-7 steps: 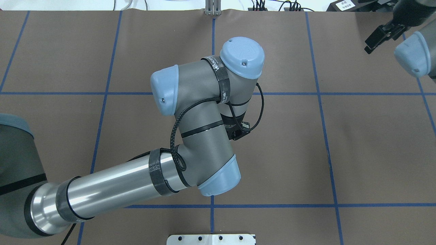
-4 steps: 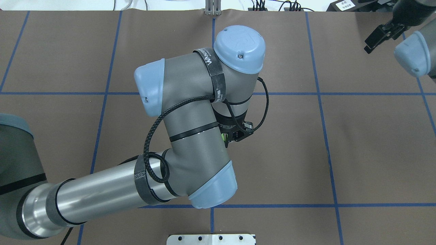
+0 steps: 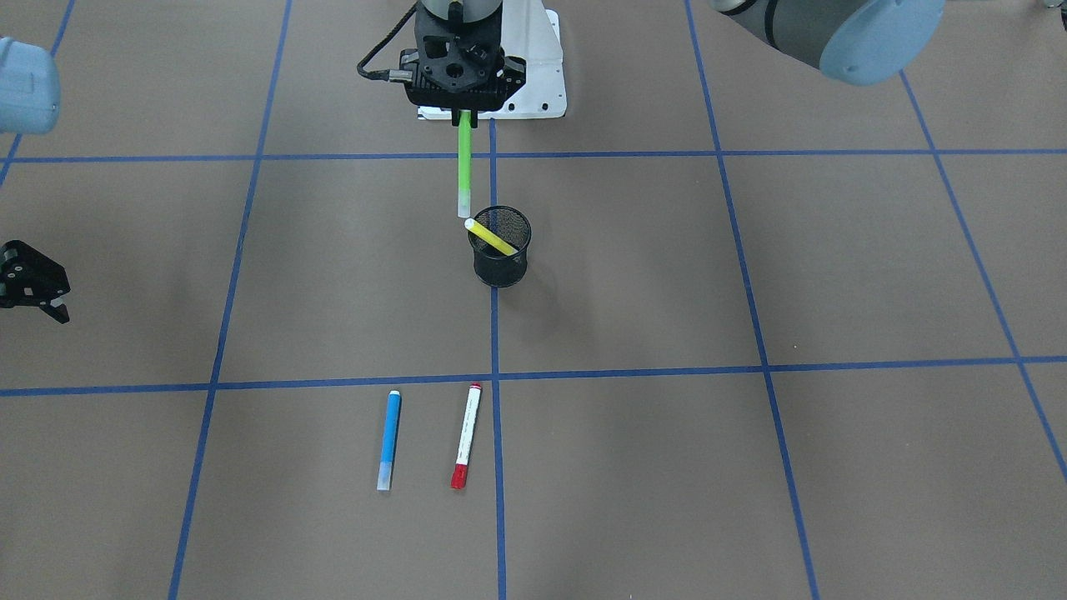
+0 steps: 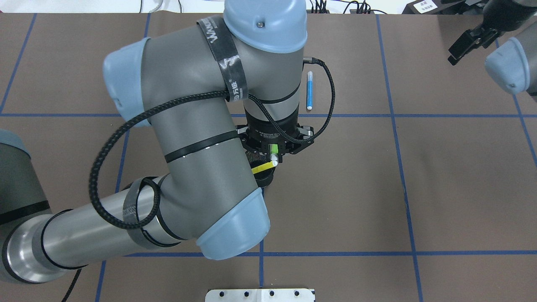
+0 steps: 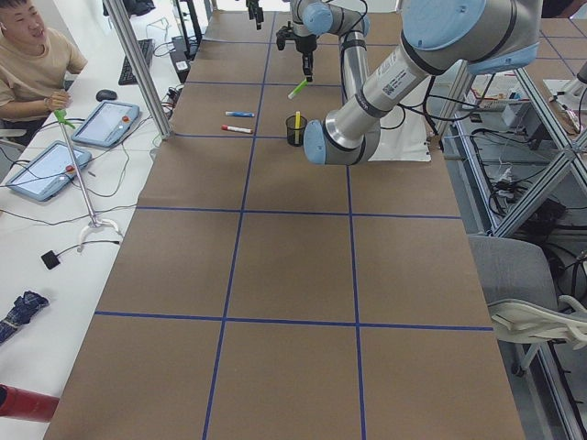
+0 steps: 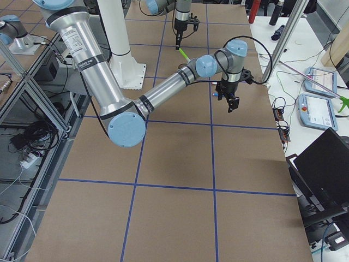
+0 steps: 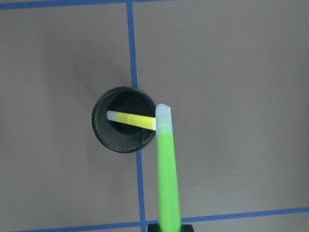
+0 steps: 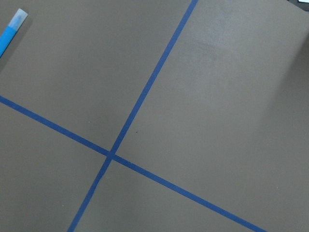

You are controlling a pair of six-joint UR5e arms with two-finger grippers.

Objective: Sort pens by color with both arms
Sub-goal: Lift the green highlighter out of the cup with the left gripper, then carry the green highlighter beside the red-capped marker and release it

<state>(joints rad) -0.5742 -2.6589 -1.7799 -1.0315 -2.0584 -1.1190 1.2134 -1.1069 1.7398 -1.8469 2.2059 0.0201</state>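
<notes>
My left gripper (image 3: 463,117) is shut on the top of the lime green pen (image 3: 464,171) and holds it aslant above the table. The pen's pale tip hangs just over the rim of the black mesh cup (image 3: 500,258). The yellow pen (image 3: 492,237) leans inside the cup. In the left wrist view the green pen (image 7: 166,179) crosses the yellow pen (image 7: 133,119). The blue pen (image 3: 389,437) and the white pen with red ends (image 3: 466,435) lie side by side on the table beyond the cup. My right gripper (image 4: 465,44) hovers open and empty at the far right.
The brown table cover (image 3: 750,275) has a grid of blue tape lines. The white pedestal base (image 3: 538,75) sits at the robot's edge. My left arm's elbow (image 4: 188,126) covers the table's middle in the overhead view. An operator (image 5: 32,55) sits by tablets beside the table.
My left arm has risen, lifting the green pen up out of the cup. The blue pen now shows past the wrist. The right arm has not moved.
</notes>
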